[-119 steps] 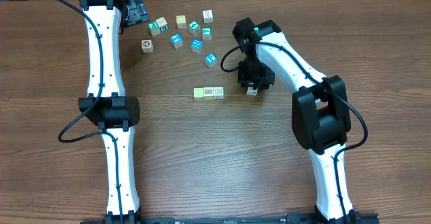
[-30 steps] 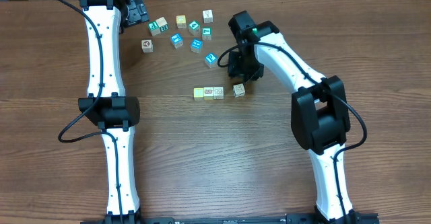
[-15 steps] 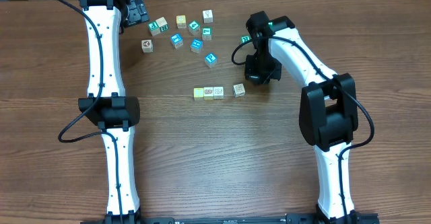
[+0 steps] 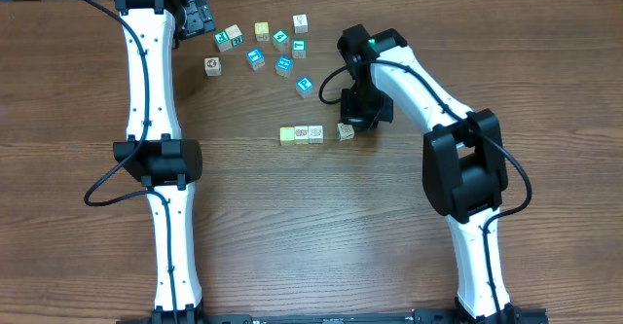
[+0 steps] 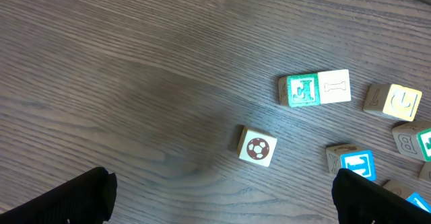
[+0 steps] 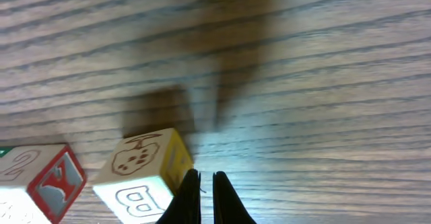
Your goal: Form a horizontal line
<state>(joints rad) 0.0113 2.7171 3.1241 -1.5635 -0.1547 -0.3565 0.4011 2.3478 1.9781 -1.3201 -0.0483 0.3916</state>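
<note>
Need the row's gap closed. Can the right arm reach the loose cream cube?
Probably yes: the right hand, shut, hangs right beside the loose cube, with nothing between them.

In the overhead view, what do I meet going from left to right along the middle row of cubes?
yellow-green cube → first cream cube → second cream cube → third cream cube, a little apart

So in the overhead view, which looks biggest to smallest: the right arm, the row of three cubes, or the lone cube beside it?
1. right arm
2. row of three cubes
3. lone cube, which looks about the same size as any single cube in that row
</note>
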